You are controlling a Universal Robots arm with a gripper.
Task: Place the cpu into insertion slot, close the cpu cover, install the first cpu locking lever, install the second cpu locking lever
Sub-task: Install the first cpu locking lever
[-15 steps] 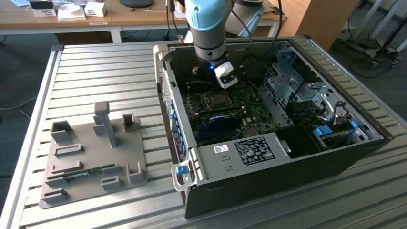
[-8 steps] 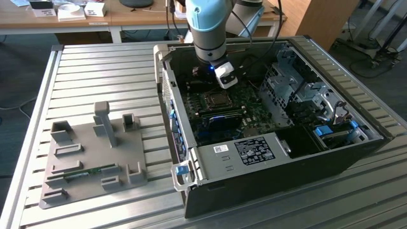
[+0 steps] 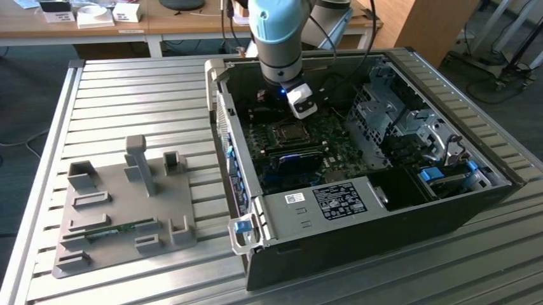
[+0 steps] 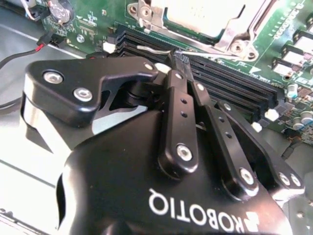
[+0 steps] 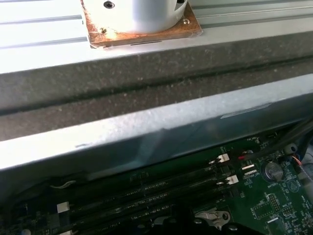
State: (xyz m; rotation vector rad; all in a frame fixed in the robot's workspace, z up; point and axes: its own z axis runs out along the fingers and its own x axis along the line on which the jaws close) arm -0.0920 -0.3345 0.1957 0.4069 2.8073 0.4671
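Observation:
In the second wrist view the cpu [image 4: 205, 14] lies flat in the insertion slot, its pale silvery top showing through the window of the cpu cover [image 4: 234, 38], which is folded down over it. A thin wire locking lever [image 4: 149, 48] runs along the socket's edge above the memory slots. My gripper [image 4: 180, 58] is shut, its narrow black fingertips meeting right at the free end of that wire; whether they pinch it I cannot tell. In the exterior view the gripper [image 3: 304, 109] hangs inside the open computer case just above the insertion slot [image 3: 288, 132].
Long black memory slots [image 4: 230, 78] lie directly beside the socket under my fingers. The case walls [image 3: 219, 121] and a metal drive cage [image 3: 382, 121] hem the arm in. A grey fixture plate [image 3: 119, 210] sits on the slatted table at the exterior view's left.

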